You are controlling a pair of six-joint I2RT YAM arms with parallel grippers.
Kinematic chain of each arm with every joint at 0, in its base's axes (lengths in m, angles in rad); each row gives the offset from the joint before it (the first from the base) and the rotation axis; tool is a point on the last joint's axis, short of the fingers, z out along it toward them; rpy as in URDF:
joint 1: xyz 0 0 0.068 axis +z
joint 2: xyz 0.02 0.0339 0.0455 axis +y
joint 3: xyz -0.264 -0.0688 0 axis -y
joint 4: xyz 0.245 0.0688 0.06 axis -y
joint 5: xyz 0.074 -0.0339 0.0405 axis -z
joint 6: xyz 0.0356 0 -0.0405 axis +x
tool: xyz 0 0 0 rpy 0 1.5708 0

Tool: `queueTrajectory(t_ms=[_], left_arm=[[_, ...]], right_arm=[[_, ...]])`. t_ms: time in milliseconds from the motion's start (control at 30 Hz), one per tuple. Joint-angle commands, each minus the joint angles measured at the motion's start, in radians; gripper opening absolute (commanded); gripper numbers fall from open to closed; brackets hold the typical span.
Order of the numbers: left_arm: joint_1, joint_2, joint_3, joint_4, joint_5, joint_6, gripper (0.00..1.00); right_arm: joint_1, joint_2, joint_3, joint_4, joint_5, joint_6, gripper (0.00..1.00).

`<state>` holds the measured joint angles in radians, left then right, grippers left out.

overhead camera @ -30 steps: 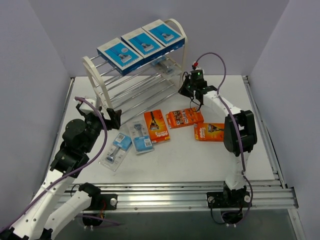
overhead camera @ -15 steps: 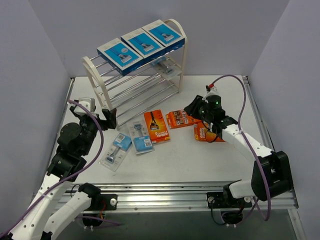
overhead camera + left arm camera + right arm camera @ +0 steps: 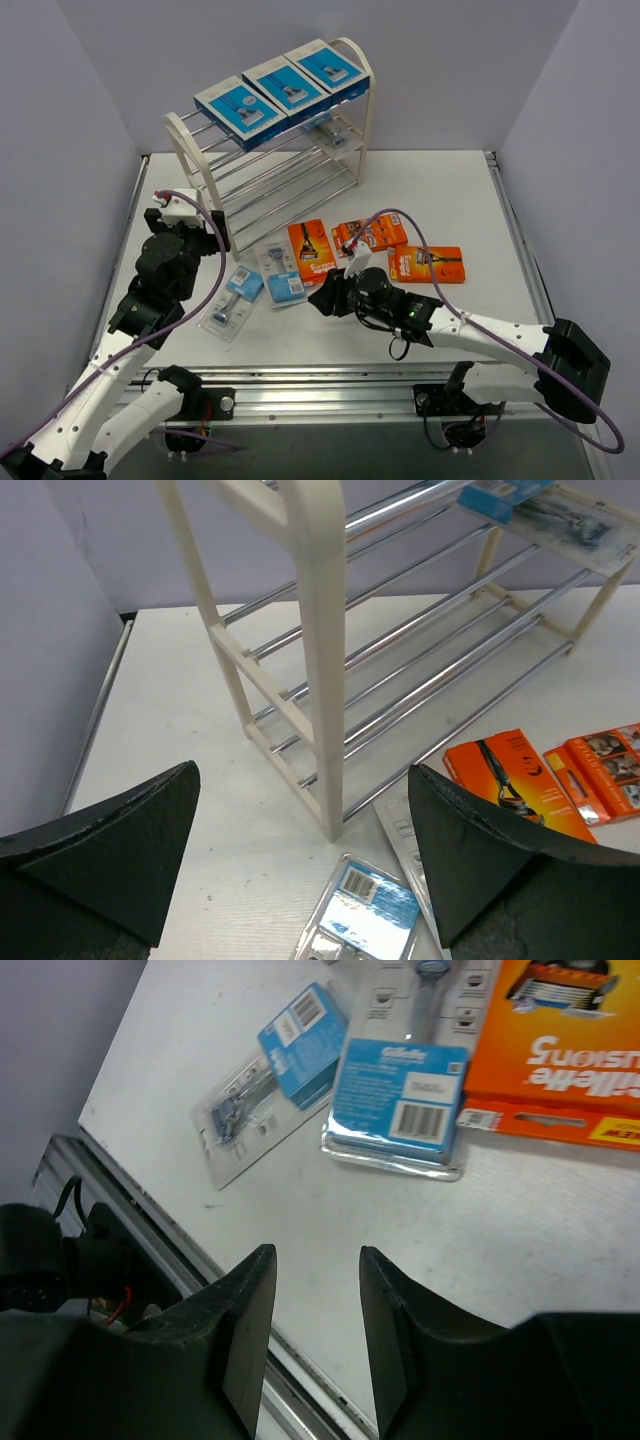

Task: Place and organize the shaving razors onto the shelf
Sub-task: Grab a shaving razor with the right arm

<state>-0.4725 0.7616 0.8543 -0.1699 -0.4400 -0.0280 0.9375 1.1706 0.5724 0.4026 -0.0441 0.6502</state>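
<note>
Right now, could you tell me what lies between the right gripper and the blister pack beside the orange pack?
Only bare table; the right wrist view shows nothing between the right gripper and that blister pack.

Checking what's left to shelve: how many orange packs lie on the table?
3 orange packs: one beside the blister pack, one just right of it, one farthest right; none appear hidden.

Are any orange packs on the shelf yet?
No, all three orange packs lie on the table in front of the shelf.

Shelf [image 3: 369,110] top tier full of blue boxes [image 3: 283,85]; lower rods [image 3: 430,670] bare, one blister pack [image 3: 330,128] at the far end
</note>
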Motion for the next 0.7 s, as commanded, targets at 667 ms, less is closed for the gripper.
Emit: queueTrajectory(t_ms=[667], left_arm=[[-0.041, -0.025, 0.083, -0.097, -0.066, -0.064, 0.94]], right_arm=[[0.126, 0.645, 0.532, -0.041, 0.289, -0.115, 0.38]])
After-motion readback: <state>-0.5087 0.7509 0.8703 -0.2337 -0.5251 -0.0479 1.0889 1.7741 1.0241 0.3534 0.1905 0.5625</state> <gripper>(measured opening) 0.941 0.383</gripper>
